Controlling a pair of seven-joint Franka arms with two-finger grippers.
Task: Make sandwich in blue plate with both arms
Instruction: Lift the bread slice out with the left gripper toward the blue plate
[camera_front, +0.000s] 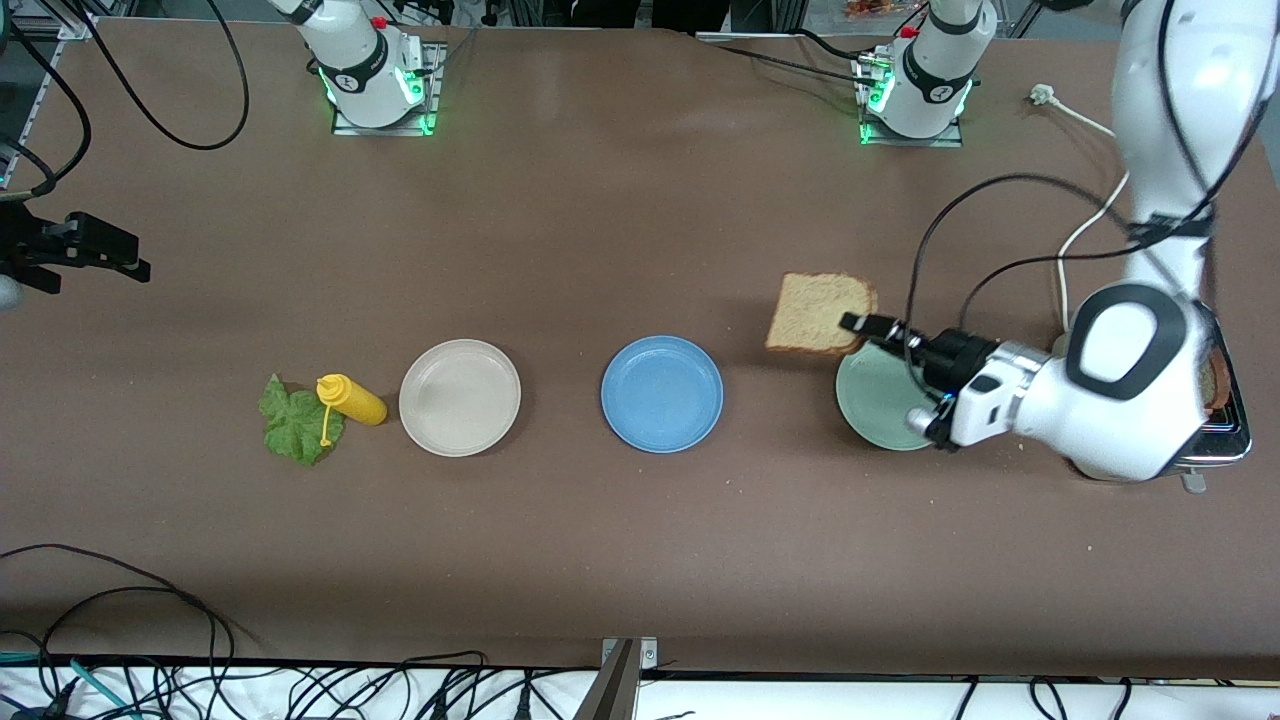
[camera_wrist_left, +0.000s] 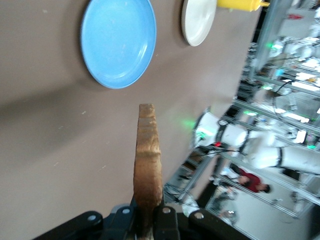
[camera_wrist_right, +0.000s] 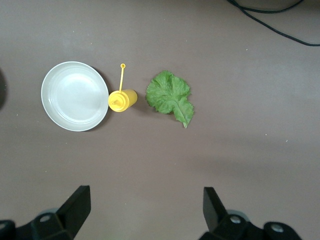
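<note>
Bread slice (camera_front: 818, 312), square, brown, dark-crusted, clamped in left hand (camera_front: 858, 325) over pale green plate (camera_front: 880, 405); right hand (camera_wrist_right: 145, 207) fingers apart

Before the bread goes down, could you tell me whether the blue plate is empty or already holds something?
Empty: the blue plate shows only bare blue surface in the front and left wrist views; the bread slice is clamped in the left gripper.

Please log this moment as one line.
left hand: shut on bread, over green plate | right hand: open, waiting | blue plate: empty
</note>
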